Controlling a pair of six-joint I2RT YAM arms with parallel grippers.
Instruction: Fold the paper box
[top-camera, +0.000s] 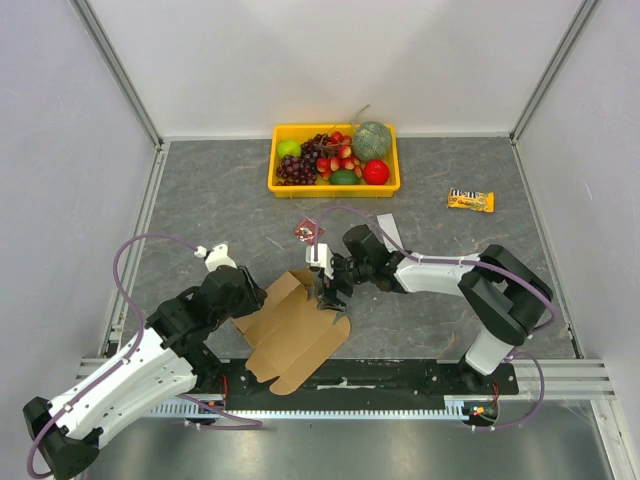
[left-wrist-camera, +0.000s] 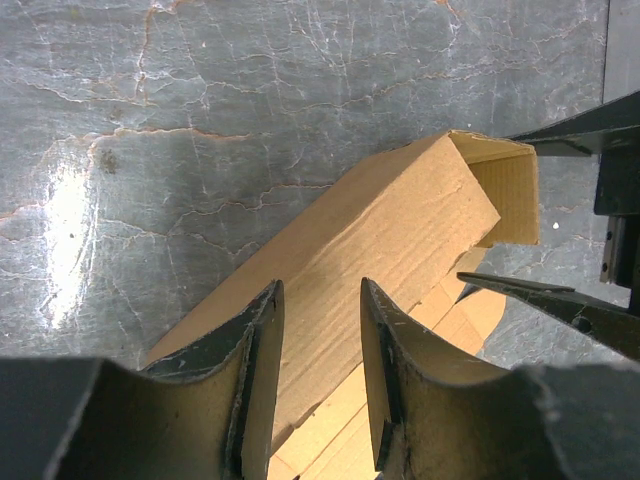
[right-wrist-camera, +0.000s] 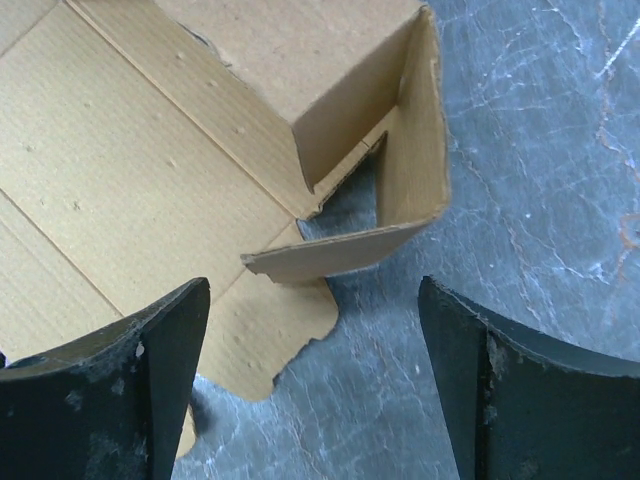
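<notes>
The paper box (top-camera: 295, 335) is a brown cardboard sheet lying near the table's front edge, with its far end partly folded up into walls (top-camera: 290, 285). My left gripper (top-camera: 247, 292) is partly closed at the raised long panel (left-wrist-camera: 400, 225), whose fold edge runs between its fingers (left-wrist-camera: 262, 350). My right gripper (top-camera: 326, 292) is wide open over the box's far right corner. A bent side flap (right-wrist-camera: 340, 250) stands just ahead of its fingers (right-wrist-camera: 160, 360). In the left wrist view the right gripper's fingertips (left-wrist-camera: 560, 300) show beside the box's open end (left-wrist-camera: 505, 190).
A yellow tray (top-camera: 280, 186) of fruit stands at the back centre. A yellow snack bar (top-camera: 470, 200) lies at the back right. A small red item (top-camera: 304, 232) lies just behind the box. White walls and metal rails enclose the grey table (top-camera: 200, 200).
</notes>
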